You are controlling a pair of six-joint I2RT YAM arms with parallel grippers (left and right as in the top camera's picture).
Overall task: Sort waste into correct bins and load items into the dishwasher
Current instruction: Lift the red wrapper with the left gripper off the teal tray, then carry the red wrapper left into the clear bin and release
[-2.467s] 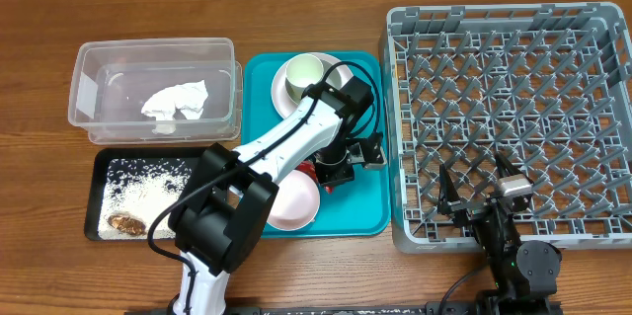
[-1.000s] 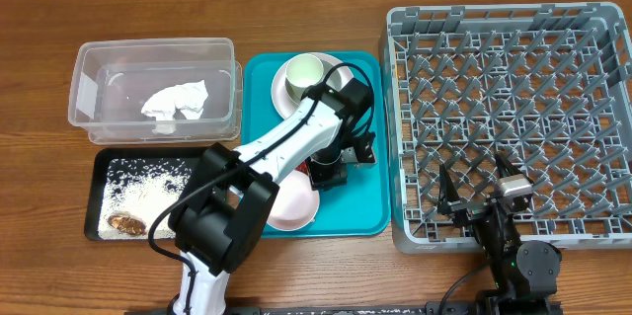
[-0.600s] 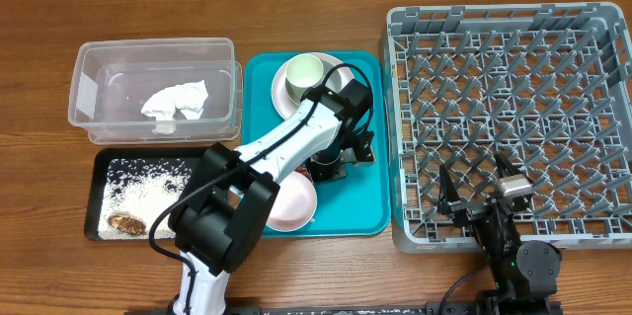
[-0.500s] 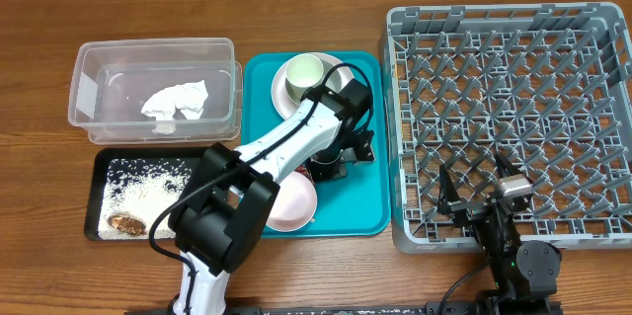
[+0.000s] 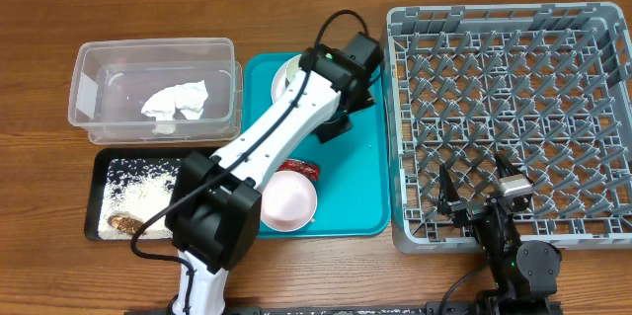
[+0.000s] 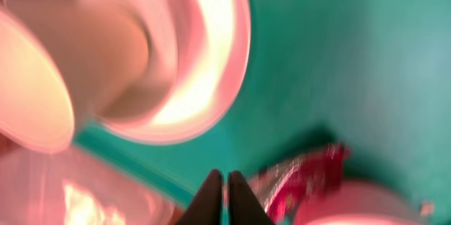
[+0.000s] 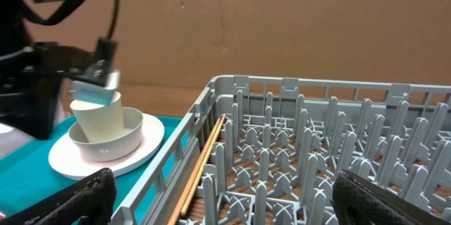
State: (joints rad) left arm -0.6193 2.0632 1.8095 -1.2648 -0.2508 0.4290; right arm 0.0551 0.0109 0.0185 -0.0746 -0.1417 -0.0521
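The left arm reaches to the upper middle of the frame over the teal tray (image 5: 367, 189) — left gripper (image 6: 226, 186) pressed together, empty. The red wrapper (image 5: 297, 169) lies crinkled and shiny on the tray, just beside a white bowl (image 5: 286, 204). The right gripper (image 5: 477, 189) is spread wide at the lower right.

Two arms, two tools: left tool (image 6: 226, 183), right tool (image 5: 476, 185). One clear tub (image 5: 153, 88), black tray (image 5: 102, 172), teal tray (image 5: 360, 187), grey rack (image 5: 504, 19), napkin (image 5: 176, 101), red wrapper (image 5: 299, 168), cup (image 7: 97, 116) and plate (image 7: 106, 160). Two bowls: lower-centre bowl (image 5: 288, 201), stacked bowl (image 7: 113, 140).
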